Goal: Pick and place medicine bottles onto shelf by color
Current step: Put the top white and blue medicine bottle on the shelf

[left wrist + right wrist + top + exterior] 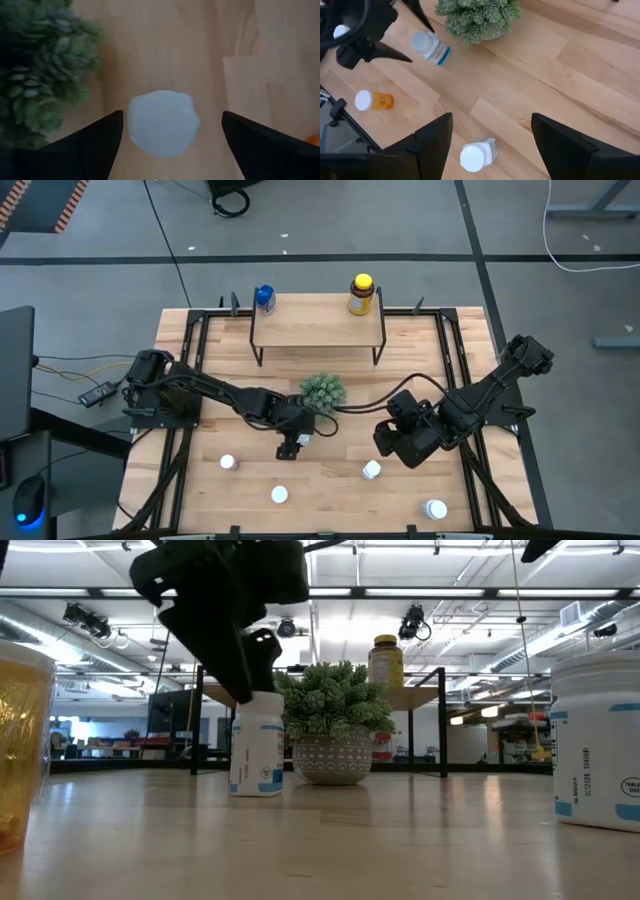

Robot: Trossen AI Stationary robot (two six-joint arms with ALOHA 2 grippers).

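Medicine bottles (pixel 279 495) scattered on wooden tabletop (pixel 330 485); left claw (pixel 300 435) open above one, right claw (pixel 490 137) open

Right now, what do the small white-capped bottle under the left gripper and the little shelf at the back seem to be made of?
The white-capped bottle with a blue-striped label looks like matte white plastic: opaque, smooth, without glare. The shelf appears to be a pale wood board with visible grain, on thin black legs, probably metal. The open left gripper hangs around the bottle's cap.

Wooden tabletop (pixel 420 490), scattered white-capped bottles (pixel 372 470), potted plant (pixel 322 390), small shelf (pixel 318 326) bearing blue bottle (pixel 265 298), amber bottle (pixel 361 294)
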